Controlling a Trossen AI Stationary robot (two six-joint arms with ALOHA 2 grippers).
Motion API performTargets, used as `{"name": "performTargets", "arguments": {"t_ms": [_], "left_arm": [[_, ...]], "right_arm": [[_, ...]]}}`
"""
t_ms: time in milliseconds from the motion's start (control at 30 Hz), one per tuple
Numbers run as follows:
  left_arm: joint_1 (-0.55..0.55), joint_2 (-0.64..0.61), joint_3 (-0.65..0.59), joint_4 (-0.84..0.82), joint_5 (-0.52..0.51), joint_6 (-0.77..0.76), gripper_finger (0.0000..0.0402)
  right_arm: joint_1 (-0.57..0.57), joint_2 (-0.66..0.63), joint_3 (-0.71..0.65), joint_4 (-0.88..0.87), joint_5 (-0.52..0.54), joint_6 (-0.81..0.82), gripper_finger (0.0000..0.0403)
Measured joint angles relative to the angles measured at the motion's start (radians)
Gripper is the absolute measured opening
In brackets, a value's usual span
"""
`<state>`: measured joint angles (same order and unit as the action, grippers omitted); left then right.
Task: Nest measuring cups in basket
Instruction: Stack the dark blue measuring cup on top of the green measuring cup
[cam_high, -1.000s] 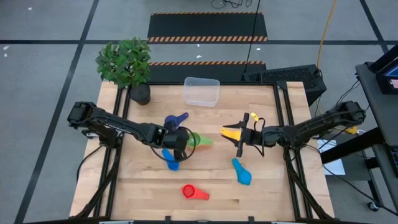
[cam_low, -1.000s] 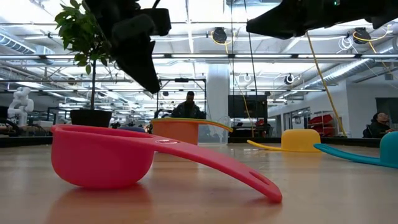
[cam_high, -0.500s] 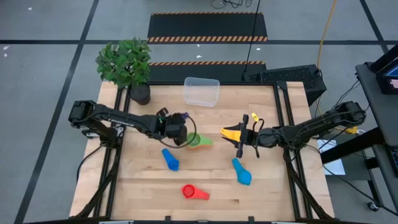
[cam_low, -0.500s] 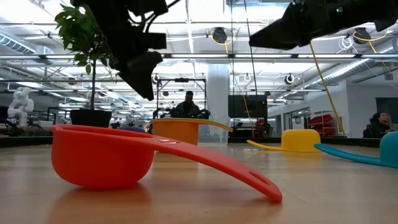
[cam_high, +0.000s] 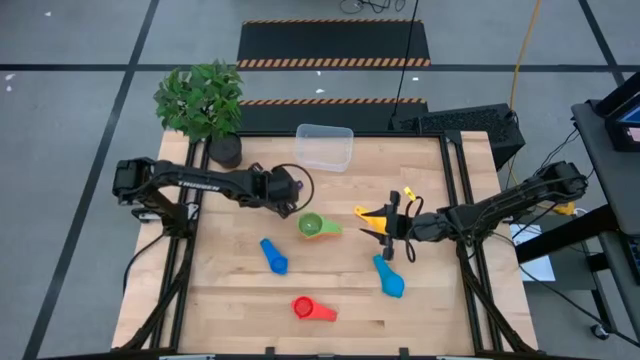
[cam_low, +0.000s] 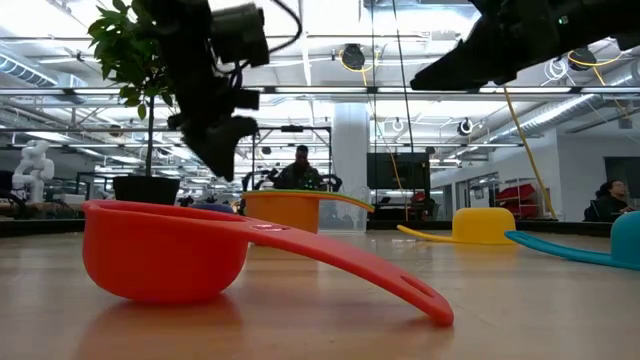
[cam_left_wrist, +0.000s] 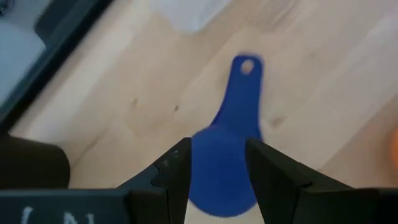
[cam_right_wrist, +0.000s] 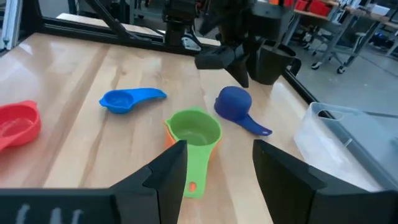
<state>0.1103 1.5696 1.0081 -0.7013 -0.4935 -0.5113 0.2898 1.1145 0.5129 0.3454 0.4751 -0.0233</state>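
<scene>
Left gripper (cam_left_wrist: 217, 171): jaws apart, empty, straddling the dark blue cup (cam_left_wrist: 224, 168).
Right gripper (cam_right_wrist: 214, 165): parted, empty (waiting by the yellow cup (cam_high: 372, 213)).
Basket (cam_high: 324, 146): table's far edge.
Tip: descend squarely before closing.

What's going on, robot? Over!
Left gripper open, over dark blue cup on table. Right gripper open, hovering by yellow cup. Basket empty. Nothing blocking.
</scene>
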Motion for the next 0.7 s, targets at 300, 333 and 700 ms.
{"name": "performTargets", "arguments": {"t_ms": [300, 333, 700], "left_arm": [[0.051, 0.000, -0.055, 0.004, 0.083, 0.030, 0.0236], [0.054, 0.000, -0.057, 0.012, 0.065, 0.036, 0.0249], [0.085, 0.000, -0.058, 0.154, 0.008, 0.082, 0.0306]], "right_arm": [[0.031, 0.000, 0.000, 0.000, 0.000, 0.016, 0.0176], [0.032, 0.000, 0.000, 0.000, 0.000, 0.016, 0.0176], [0.033, 0.000, 0.000, 0.000, 0.000, 0.013, 0.0176]]}}
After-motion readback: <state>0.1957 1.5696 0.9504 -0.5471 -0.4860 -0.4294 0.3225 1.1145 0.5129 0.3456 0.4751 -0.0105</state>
